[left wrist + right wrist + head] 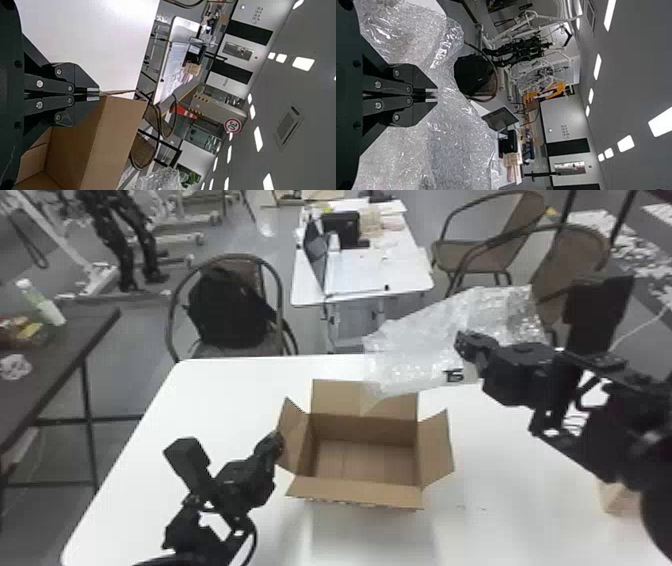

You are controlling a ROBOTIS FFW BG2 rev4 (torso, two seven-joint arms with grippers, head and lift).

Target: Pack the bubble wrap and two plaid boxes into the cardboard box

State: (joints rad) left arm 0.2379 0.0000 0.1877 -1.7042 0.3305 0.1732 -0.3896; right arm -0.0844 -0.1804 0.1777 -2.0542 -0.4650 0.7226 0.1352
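Bubble wrap (420,340): pinched in the right gripper (462,344), jaws narrow on it; the sheet spreads left of and beyond these jaws, over the worktop's (225,382) far edge, its lower corner overlapping the far flap in the head view. Cardboard box (365,490): open top up, flaps splayed, nearer the robot than the right jaws. Left gripper (278,442): jaws closed on its left flap. Room: a gap of worktop separates right flap and right arm; more lies left of the left jaws.
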